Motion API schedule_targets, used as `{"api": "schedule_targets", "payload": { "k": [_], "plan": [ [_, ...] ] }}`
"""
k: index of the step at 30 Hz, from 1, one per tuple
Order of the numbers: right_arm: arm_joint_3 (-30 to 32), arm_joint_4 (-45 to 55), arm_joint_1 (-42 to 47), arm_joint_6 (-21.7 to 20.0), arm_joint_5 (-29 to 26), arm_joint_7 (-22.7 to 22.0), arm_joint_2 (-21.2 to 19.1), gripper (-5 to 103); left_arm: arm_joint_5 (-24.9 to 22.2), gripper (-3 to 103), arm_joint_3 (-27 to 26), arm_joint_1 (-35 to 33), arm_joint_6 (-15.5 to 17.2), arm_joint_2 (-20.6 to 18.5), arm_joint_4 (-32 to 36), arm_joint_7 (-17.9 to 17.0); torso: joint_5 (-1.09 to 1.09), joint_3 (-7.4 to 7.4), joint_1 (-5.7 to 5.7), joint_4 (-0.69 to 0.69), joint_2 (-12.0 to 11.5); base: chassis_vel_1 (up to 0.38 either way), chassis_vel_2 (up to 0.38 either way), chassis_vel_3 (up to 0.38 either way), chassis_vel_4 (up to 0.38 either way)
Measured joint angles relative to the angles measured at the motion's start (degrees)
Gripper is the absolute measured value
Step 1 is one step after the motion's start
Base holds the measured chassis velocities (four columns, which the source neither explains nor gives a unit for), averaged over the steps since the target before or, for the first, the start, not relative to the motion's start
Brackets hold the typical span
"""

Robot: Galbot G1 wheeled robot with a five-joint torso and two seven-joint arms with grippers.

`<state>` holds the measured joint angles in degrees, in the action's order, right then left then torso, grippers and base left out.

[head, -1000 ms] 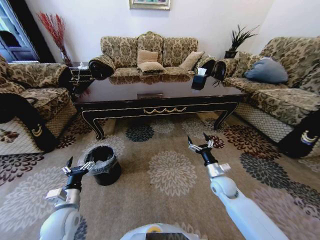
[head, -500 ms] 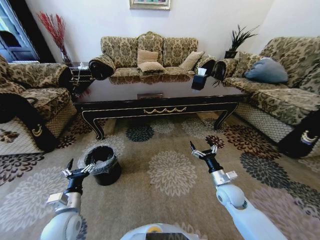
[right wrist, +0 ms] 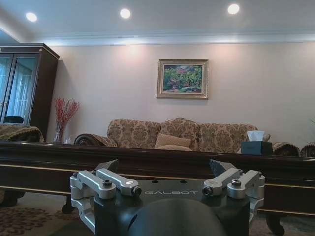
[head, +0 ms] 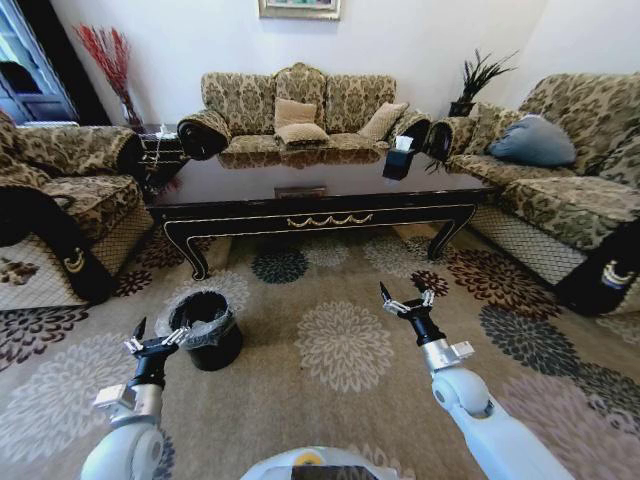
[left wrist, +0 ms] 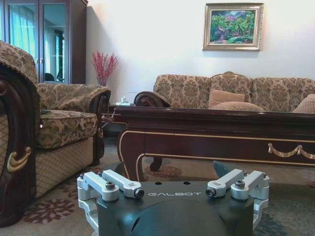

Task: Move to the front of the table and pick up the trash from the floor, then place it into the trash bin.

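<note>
side sofas (head: 585, 190) cut off by edges, trash bin (head: 205, 330) interior dark

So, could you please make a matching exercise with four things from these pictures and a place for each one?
Things:
1. trash bin
2. black tissue box
3. red branches
4. blue cushion

Places:
A. on the sofa to the robot's right
B. on the carpet beside the left gripper
C. far left corner of the room
D. on the table

Pairs: 1-B, 2-D, 3-C, 4-A
</note>
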<state>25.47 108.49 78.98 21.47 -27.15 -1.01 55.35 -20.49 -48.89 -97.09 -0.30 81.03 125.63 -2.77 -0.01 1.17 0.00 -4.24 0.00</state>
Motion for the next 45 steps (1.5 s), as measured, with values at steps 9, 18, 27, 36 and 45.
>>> {"api": "schedule_targets", "payload": {
  "k": [9, 18, 27, 36, 45],
  "plan": [
    [-0.03, -0.05, -0.03, -0.04, -0.01, -0.05, 0.01, 100, -0.05, 100, -0.01, 0.0, 0.03, -0.03, -0.02, -0.04, 0.01, 0.0, 0.0, -0.01, 0.0, 0.153, -0.159, -0.165, 0.155],
    [-0.06, -0.08, -0.06, -0.05, -0.01, -0.09, 0.01, 100, -0.06, 100, -0.01, 0.01, 0.07, -0.03, -0.05, -0.07, 0.03, -0.01, 0.0, -0.01, 0.0, 0.286, -0.293, -0.273, 0.279],
    [-0.08, -0.1, -0.09, -0.05, -0.01, -0.12, 0.02, 100, -0.07, 100, -0.02, 0.01, 0.1, -0.03, -0.08, -0.08, -0.01, -0.02, -0.01, -0.01, 0.0, 0.354, -0.349, -0.356, 0.344],
    [-0.09, -0.11, -0.09, -0.06, -0.01, -0.12, 0.02, 100, -0.07, 100, -0.02, 0.01, 0.1, -0.04, -0.08, -0.08, 0.01, 0.01, 0.0, 0.01, 0.0, 0.365, -0.346, -0.356, 0.347],
    [-0.09, -0.11, -0.09, -0.06, -0.01, -0.13, 0.02, 100, -0.07, 100, -0.01, 0.01, 0.1, -0.04, -0.07, -0.08, 0.01, -0.01, 0.0, 0.0, 0.0, 0.342, -0.351, -0.351, 0.352]
  ]
}}
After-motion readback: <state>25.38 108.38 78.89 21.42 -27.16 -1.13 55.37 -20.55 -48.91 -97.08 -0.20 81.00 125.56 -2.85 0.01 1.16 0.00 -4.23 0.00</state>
